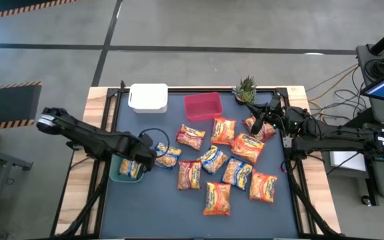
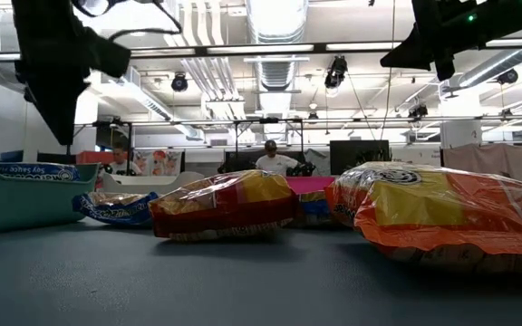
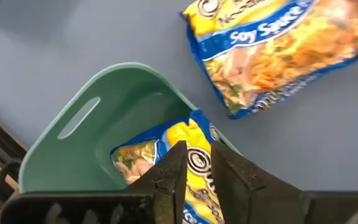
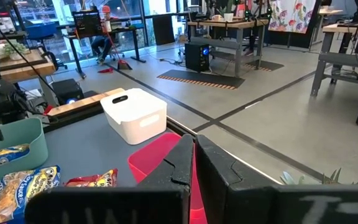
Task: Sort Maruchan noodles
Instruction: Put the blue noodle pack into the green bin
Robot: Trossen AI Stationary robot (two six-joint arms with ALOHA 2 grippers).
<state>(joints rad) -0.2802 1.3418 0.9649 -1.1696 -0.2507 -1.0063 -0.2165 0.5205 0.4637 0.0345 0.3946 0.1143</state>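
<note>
Left gripper (image 1: 141,160) sits low over the green bin (image 1: 117,175) at the table's left edge, fingers nearly together with a narrow gap; wrist view shows a yellow-blue soy sauce packet (image 3: 194,171) lying in the bin right under the fingertips, but can't tell whether they're pinching it or just clear of it. Dark table mat (image 1: 159,207) carries the rest: white bin (image 1: 148,97) and red bin (image 1: 203,107) along the far edge, both look unfilled from above. Loose Maruchan packets (image 1: 217,198) are spread mid-table, mostly orange, a few yellow-blue, some red; nearest is a second soy sauce packet (image 1: 169,155) just beside the green bin. Right gripper (image 1: 264,119) waits shut above the far right packets near the potted plant (image 1: 245,89). Read: drop-off of a yellow-blue packet into green. Next move probably lift clear of the bin wall, then go for the neighbouring soy sauce packet.
</note>
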